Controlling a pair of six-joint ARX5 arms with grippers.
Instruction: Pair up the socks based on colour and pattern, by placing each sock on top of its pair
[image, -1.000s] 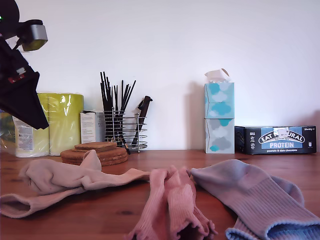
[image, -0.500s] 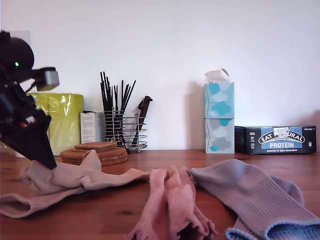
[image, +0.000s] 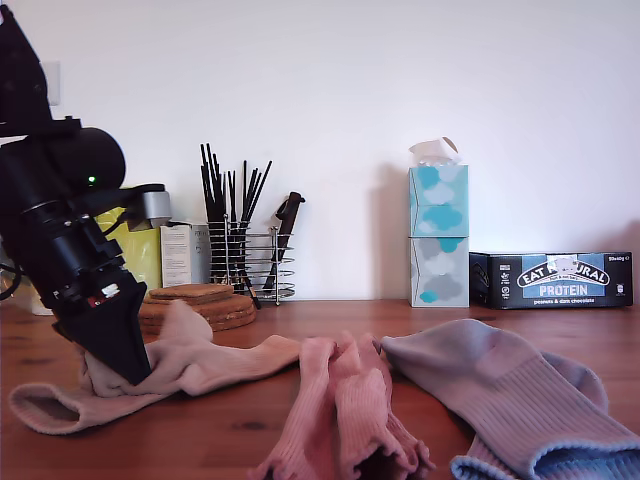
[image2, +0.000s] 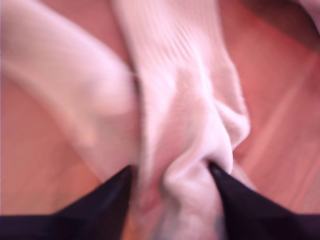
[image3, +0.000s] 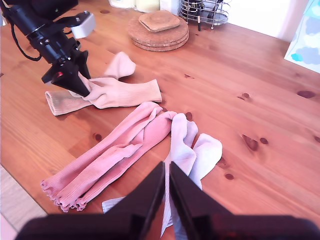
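My first gripper clamps the beige socks, my second gripper pressed together aloft, box reading "EAT NATURAL PROTEIN".

First wrist view: heavily blurred. The beige socks show as soft folds; some rib detail and the border between the two socks can be made out.

Exterior view: the pink socks and blue socks are cut off by the lower edge. My first pincer hides part of the beige pile, and its tips are not visible there.

Second wrist view: my second pincer covers part of the blue socks. The print on the protein box is mostly too small to read.
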